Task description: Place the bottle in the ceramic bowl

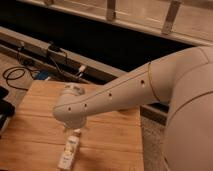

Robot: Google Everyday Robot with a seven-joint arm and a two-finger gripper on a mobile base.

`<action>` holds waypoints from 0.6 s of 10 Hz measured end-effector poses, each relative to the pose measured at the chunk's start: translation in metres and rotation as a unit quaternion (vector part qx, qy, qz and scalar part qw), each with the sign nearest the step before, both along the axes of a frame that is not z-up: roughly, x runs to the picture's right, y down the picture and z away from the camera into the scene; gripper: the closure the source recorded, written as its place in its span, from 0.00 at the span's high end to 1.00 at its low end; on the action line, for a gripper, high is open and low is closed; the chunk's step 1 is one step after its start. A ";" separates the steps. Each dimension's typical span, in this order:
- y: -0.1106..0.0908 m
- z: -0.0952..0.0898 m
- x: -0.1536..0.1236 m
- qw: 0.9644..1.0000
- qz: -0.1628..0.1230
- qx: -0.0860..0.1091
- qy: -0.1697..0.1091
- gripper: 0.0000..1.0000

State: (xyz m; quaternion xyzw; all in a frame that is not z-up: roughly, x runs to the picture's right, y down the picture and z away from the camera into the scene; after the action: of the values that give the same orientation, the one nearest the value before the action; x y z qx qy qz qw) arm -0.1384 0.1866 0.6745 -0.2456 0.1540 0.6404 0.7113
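No writing can be read anywhere. The small slim white plastic bottle [69, 154] lying on the pale wooden counter [115, 142] carries a pale yellowish label, but its print is illegible. The end effector [77, 131] hangs beneath the white arm [115, 95], just above the bottle's cap.

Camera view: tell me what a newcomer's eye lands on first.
The big white arm sweeps in from the right across the middle of the picture, over a wooden table. Its pincer hangs open under the wrist, pointing down just above the cap end of a small white bottle that lies near the table's front edge.
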 end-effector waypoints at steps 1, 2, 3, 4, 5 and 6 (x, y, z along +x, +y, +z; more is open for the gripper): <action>0.000 0.000 0.000 1.000 0.000 0.000 0.000 0.65; 0.000 0.000 -0.001 1.000 -0.002 -0.001 0.000 0.65; 0.000 0.000 -0.001 1.000 -0.005 -0.002 0.002 0.65; 0.004 0.003 -0.005 1.000 -0.019 -0.006 -0.002 0.65; 0.013 0.007 -0.016 0.999 -0.029 -0.014 -0.010 0.65; 0.022 0.014 -0.022 0.999 -0.035 -0.022 -0.015 0.65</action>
State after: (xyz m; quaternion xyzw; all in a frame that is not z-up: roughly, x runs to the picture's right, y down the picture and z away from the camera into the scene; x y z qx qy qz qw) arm -0.1602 0.2090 0.6881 -0.2653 0.1657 0.6081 0.7296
